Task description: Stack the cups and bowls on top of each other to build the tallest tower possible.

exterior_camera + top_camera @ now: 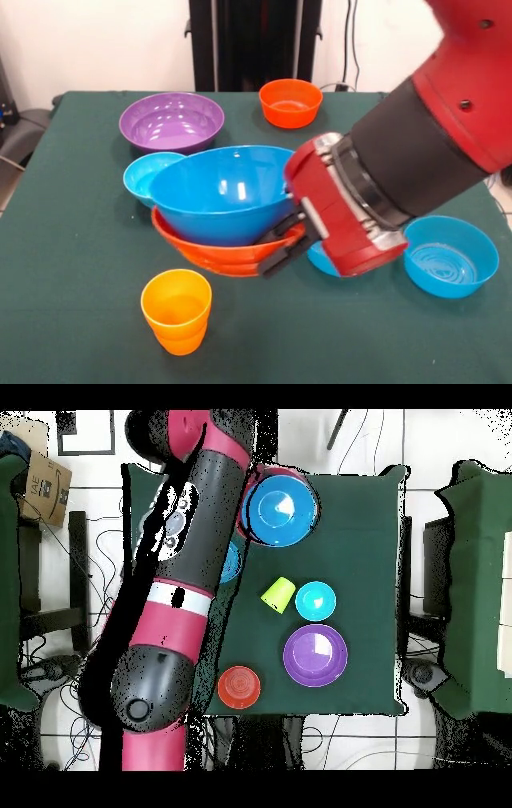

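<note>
While your tool (282,242) sits low at the side of the tower (226,210), its black fingers (276,234) look clamped over the rim of the large orange bowl (216,254), so treat it as grasping that bowl rather than free. The large blue bowl (222,192) is nested inside the orange one, and the pair tilts a little, higher at the far side. An orange cup (177,310) stands upright on the green surface (72,304) just in front of the pair, apart from it; whether another cup hides beneath the stack you cannot tell.

You appear to be mid-step, placing or adjusting the nested pair, with the tower barely begun. Around it wait the small blue bowl (150,174), the purple bowl (171,122), the small orange bowl (290,102) and a medium blue bowl (450,256). From overhead, a lime green cup (279,594) lies on its side near the small blue bowl.

Your next move calls for levelling the pair before you let go, then drawing away without dragging the rim, since the glossy bowls will likely slide.
</note>
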{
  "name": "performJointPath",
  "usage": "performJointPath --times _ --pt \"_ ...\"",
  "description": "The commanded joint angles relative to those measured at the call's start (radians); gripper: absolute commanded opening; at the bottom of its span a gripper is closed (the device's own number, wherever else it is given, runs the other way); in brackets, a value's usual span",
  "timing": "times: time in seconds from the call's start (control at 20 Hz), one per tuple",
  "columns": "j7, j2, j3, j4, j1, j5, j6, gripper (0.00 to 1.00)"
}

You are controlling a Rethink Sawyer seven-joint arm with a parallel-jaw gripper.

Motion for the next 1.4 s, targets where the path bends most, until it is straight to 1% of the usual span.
performJointPath --times 0.05,0.35,0.55,0.85,1.2,1.25,1.4 --pt "-0.1 0.012 0.038 -0.087 -0.07 -0.003 -0.041 0.0" --pt "-0.096 0.033 0.002 -0.146 -0.115 0.029 -0.059 0.0" --pt "-0.108 0.041 -0.006 -0.168 -0.139 0.054 -0.067 0.0" --pt "-0.098 0.044 -0.01 -0.171 -0.14 0.062 -0.06 0.0" --pt "-0.073 0.048 0.0 -0.153 -0.121 0.044 -0.065 0.0" --pt "-0.072 0.055 -0.018 -0.168 -0.137 0.059 -0.066 0.0" --pt "-0.069 0.056 -0.02 -0.167 -0.136 0.06 -0.065 0.0"
